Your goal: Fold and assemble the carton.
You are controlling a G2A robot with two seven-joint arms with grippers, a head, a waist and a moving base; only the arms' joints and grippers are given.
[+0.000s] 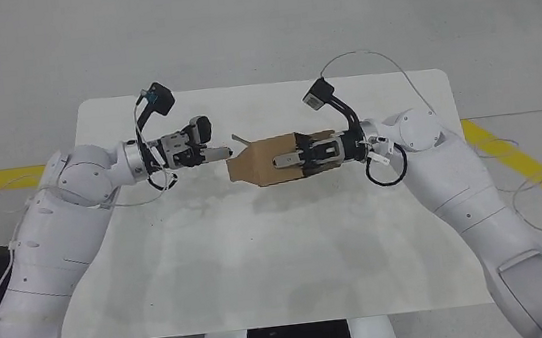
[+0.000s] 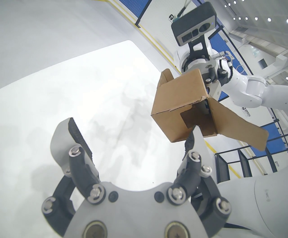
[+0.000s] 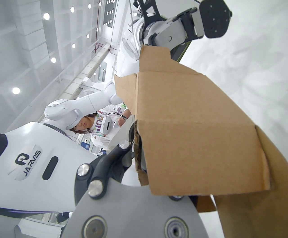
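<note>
We see the white worktop (image 1: 263,271) beneath both arms. The brown carton (image 1: 265,162) is held above its far middle, partly squared up, with one long flap sticking out loose. Our right pincer (image 1: 302,155) clamps the carton's one end. Our left pincer (image 2: 133,125) stands wide, just beside the opposite end; whether it touches, we cannot tell.

Overhead camera looking down, wrist cameras close, all sharing the carton (image 1: 265,160)
</note>
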